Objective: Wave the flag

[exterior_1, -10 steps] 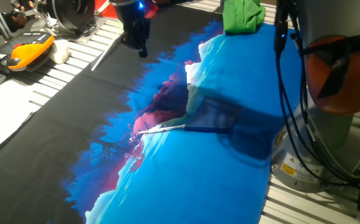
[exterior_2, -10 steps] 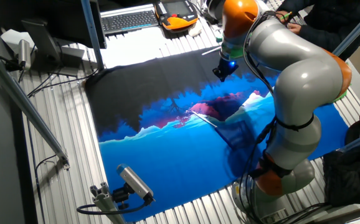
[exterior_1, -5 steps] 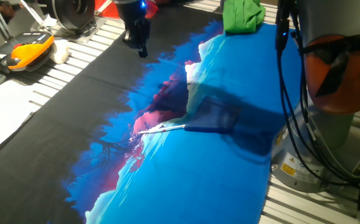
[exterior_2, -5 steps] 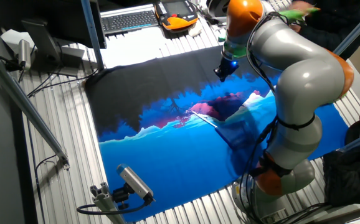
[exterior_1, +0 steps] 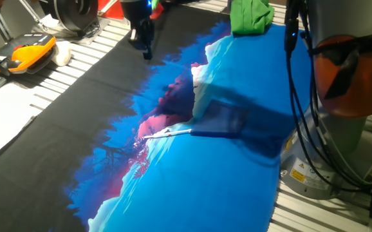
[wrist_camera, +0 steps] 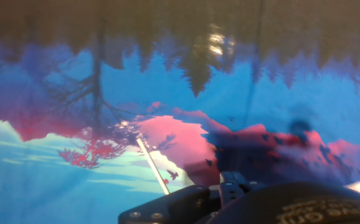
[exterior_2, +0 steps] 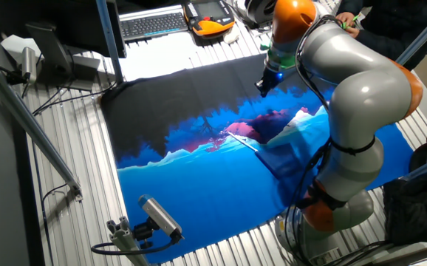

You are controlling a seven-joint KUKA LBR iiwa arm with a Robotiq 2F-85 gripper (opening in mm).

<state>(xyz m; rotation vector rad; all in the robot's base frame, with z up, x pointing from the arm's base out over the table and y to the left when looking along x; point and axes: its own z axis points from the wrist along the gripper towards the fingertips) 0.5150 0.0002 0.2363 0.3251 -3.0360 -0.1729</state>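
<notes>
The flag is a small dark blue cloth that lies flat on the printed tablecloth, with its thin white stick pointing left. It also shows in the other fixed view. In the hand view only the stick shows clearly. My gripper hangs above the black far part of the cloth, well away from the flag, and holds nothing. It also shows in the other fixed view. Its fingers are dark and small, and they are closed.
A green cloth lies at the far edge. An orange-black handset and white paper lie at the left. A keyboard is at the back. A camera on a stand stands at the front. The robot base is at the right.
My gripper has stayed in place. The flag has not moved.
</notes>
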